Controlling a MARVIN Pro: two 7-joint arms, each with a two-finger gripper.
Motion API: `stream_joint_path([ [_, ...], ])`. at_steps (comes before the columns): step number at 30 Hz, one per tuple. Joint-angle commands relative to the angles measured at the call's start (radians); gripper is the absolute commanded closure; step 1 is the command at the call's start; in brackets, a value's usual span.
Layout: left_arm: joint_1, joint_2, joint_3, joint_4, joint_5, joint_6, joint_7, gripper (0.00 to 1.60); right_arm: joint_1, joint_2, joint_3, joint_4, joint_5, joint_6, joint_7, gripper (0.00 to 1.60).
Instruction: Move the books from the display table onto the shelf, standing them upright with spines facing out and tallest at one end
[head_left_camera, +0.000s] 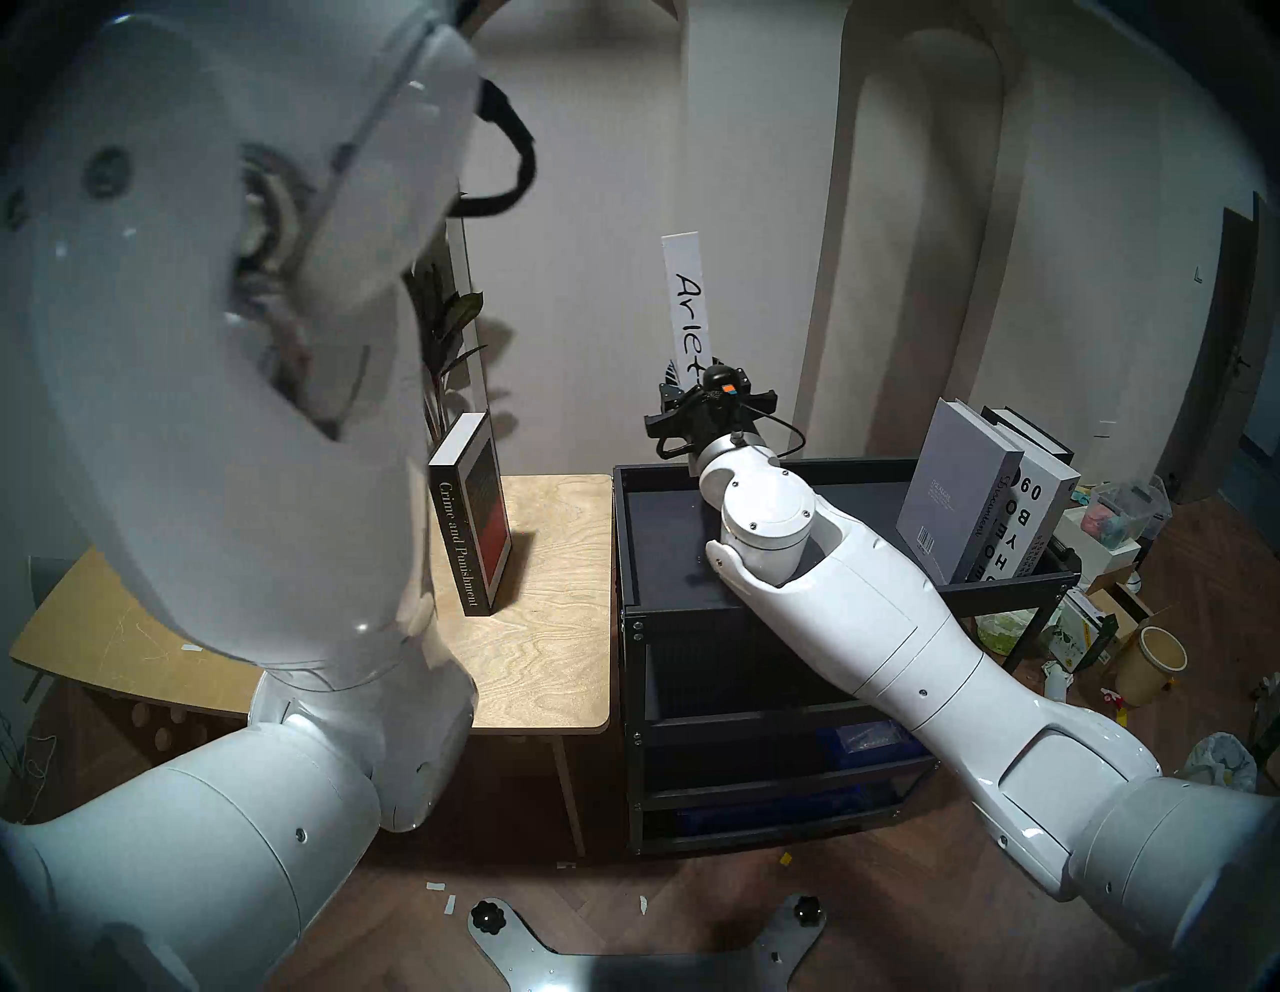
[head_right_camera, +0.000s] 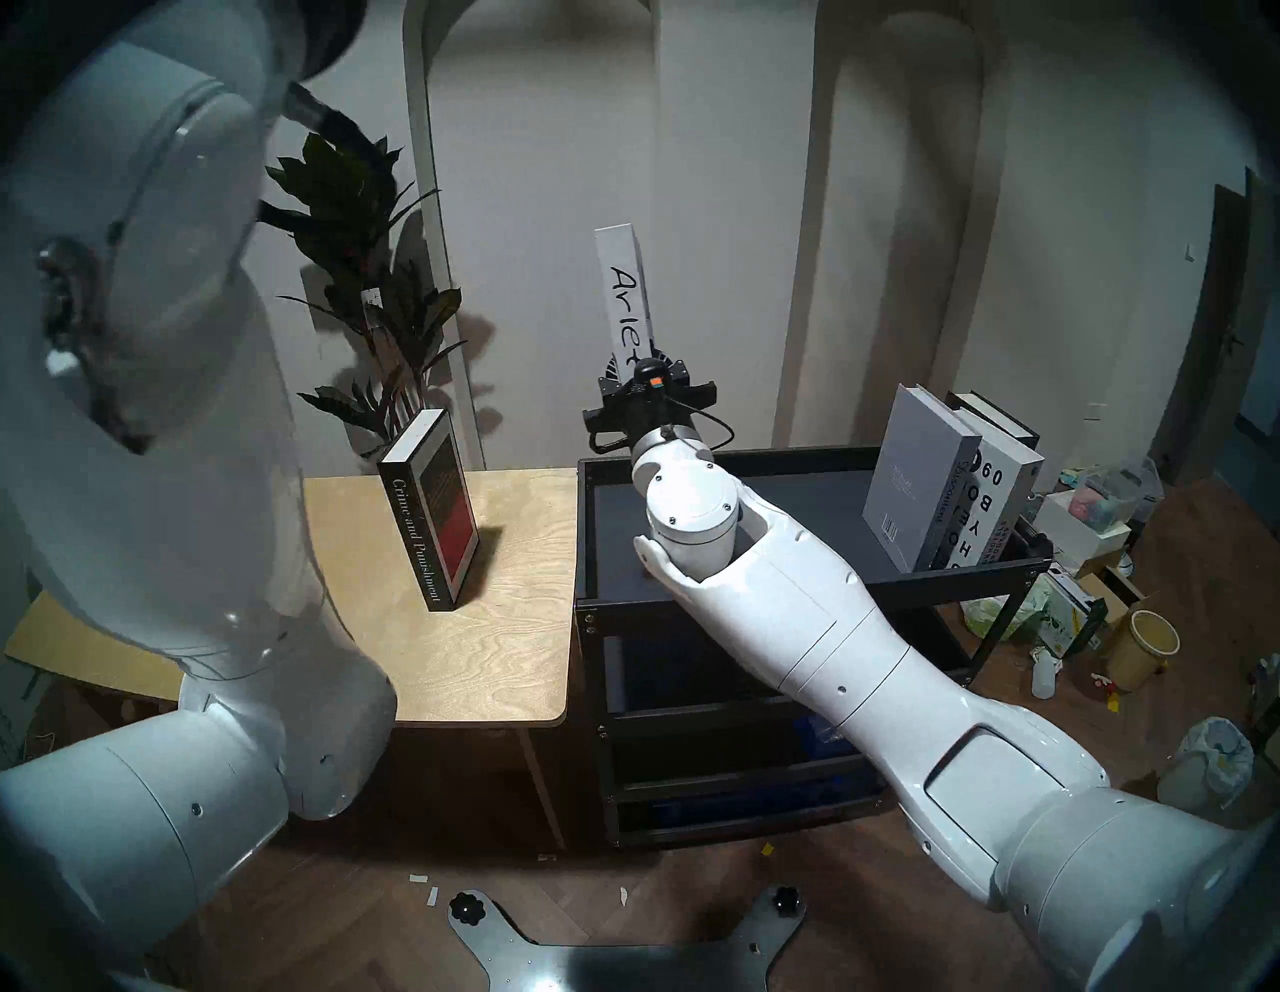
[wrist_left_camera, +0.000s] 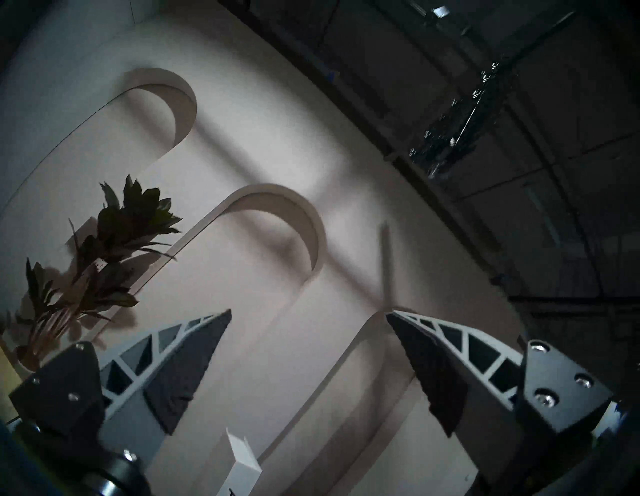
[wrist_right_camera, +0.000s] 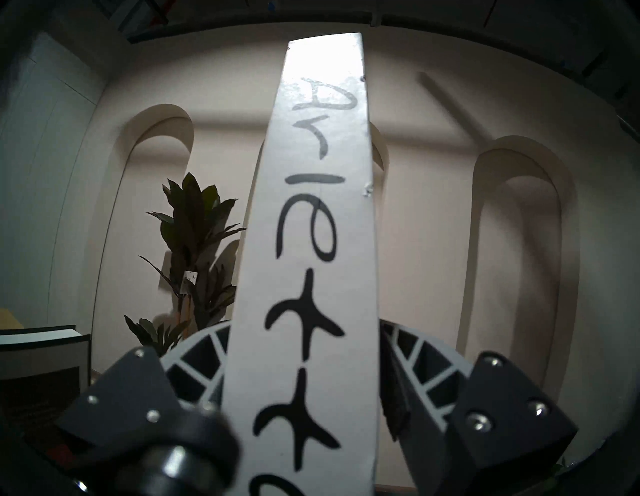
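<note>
My right gripper (head_left_camera: 692, 374) (wrist_right_camera: 304, 329) is shut on the lower part of a white book with "Arietta" on its spine (head_left_camera: 682, 305) (head_right_camera: 627, 298) (wrist_right_camera: 311, 242). It holds the book upright above the back left corner of the black shelf (head_left_camera: 665, 609) (head_right_camera: 609, 603). At the shelf's right end stand a grey book (head_left_camera: 956, 485), a white book with big black letters (head_left_camera: 1032, 512) and a black book (head_left_camera: 1025, 433). A black "Crime and Punishment" book (head_left_camera: 471, 512) (head_right_camera: 429, 512) stands on the display table (head_left_camera: 554, 623). My left gripper (wrist_left_camera: 308, 313) is open and empty, pointing up at the wall.
A potted plant (head_right_camera: 367, 277) stands behind the table against the arched wall. Boxes, bags and a yellow bucket (head_left_camera: 1153, 665) litter the floor right of the shelf. My big left arm (head_left_camera: 208, 346) blocks the table's left half in the head views.
</note>
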Motion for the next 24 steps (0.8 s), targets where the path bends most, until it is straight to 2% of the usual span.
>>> stream_joint_path([
  [1,-0.058,0.065,-0.142,-0.017,-0.038,0.06,-0.048,0.0,0.053,0.043,0.058,-0.005,0.032,-0.038,0.055,1.6],
  [3,-0.054,0.088,-0.18,-0.017,-0.046,0.071,-0.086,0.0,0.054,0.056,0.074,-0.005,0.044,-0.04,0.066,1.6],
  [9,-0.014,0.141,-0.271,-0.017,-0.055,0.092,-0.129,0.0,0.046,0.087,0.106,-0.011,0.083,-0.046,0.107,1.6],
  [16,0.038,0.194,-0.362,-0.017,-0.051,0.123,-0.139,0.0,0.039,0.128,0.155,-0.004,0.133,-0.047,0.142,1.6],
  [24,0.099,0.227,-0.473,-0.017,-0.042,0.148,-0.153,0.0,0.046,0.173,0.212,-0.002,0.185,-0.049,0.182,1.6],
])
